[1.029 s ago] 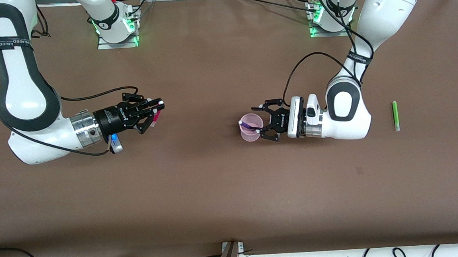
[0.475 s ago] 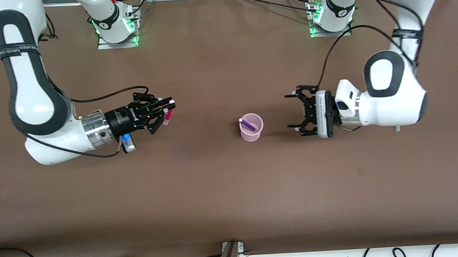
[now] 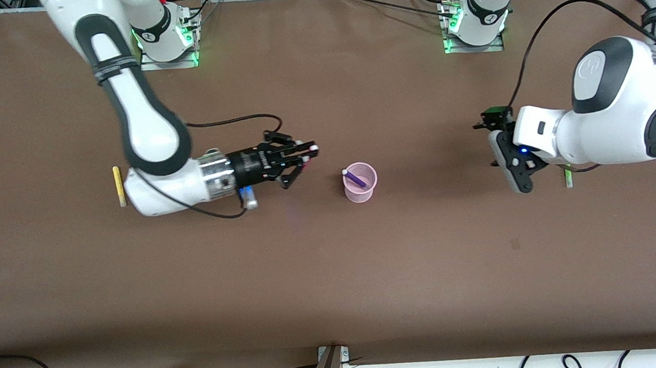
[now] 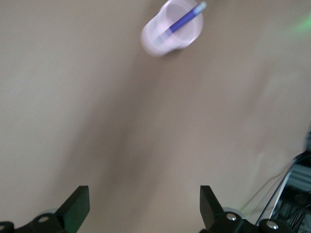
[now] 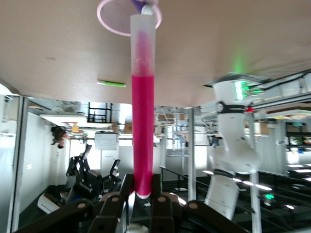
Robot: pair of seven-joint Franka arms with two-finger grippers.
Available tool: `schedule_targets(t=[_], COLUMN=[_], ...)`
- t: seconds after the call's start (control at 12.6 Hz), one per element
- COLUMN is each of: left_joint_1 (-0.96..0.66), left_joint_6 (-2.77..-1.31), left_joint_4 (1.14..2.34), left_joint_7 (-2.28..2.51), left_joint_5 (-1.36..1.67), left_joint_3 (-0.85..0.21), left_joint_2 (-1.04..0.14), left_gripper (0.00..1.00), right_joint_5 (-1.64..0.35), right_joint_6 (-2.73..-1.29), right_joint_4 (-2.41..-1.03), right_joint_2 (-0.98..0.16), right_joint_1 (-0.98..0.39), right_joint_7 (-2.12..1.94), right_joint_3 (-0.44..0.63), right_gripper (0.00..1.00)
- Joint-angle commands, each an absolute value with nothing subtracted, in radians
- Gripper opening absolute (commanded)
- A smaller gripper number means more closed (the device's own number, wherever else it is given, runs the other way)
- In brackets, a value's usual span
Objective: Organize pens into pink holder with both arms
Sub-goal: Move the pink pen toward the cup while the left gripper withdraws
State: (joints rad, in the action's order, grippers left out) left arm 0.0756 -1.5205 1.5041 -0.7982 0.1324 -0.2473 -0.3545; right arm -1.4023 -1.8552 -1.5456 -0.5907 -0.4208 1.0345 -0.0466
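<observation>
Right end effector (image 3: 307, 158) is clamped on the magenta pen (image 5: 143, 107), held upright high over the tabletop (image 3: 334, 276), not yet at the pink holder (image 3: 360, 183). Left end effector (image 4: 141, 208) has its fingers spread wide, holds nothing, and hangs high over bare table between the holder and the green pen (image 3: 567, 177).

Done: purple pen (image 3: 354, 177) leaning inside the holder. Outstanding: magenta in transit; green lying flat; yellow pen (image 3: 118, 186) lying toward the right arm's end. Judged roughly one quarter complete.

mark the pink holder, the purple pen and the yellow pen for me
pink holder (image 3: 357, 193): front view, on its outer wall near the base.
purple pen (image 3: 355, 178): front view, mid-barrel, inside the holder.
yellow pen (image 3: 118, 184): front view, mid-barrel, lying on the table.
</observation>
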Motion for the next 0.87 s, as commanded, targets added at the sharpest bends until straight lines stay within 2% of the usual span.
schedule_targets(t=[0.0, 0.16, 0.32, 0.55, 0.79], left_joint_1=[0.069, 0.06, 0.063, 0.1, 0.097], left_joint_6=[-1.439, -1.372, -1.364, -1.37, -1.385], left_joint_4=[1.433, 1.382, 1.338, 1.255, 1.27], left_joint_7=[-0.601, -0.432, -0.371, -0.224, 0.109], left_joint_5=[-0.056, -0.187, -0.236, -0.191, -0.18], left_joint_3=[-0.245, -0.255, -0.25, -0.232, -0.238], left_joint_2=[-0.347, -0.338, -0.312, -0.304, -0.287], left_gripper=[1.0, 1.0, 1.0, 1.0, 1.0], right_joint_5=[-1.495, -1.549, -1.557, -1.554, -1.552], right_joint_6=[-2.05, -2.204, -2.294, -2.374, -2.376], right_joint_4=[-1.552, -1.546, -1.536, -1.511, -1.439], right_joint_2=[-0.589, -0.597, -0.624, -0.679, -0.741], right_joint_1=[-0.55, -0.641, -0.695, -0.744, -0.744], right_joint_7=[1.048, 1.049, 1.049, 1.037, 1.042], right_joint_3=[-0.038, -0.038, -0.038, -0.038, -0.035], right_gripper=[0.0, 0.0, 0.0, 0.0, 0.0])
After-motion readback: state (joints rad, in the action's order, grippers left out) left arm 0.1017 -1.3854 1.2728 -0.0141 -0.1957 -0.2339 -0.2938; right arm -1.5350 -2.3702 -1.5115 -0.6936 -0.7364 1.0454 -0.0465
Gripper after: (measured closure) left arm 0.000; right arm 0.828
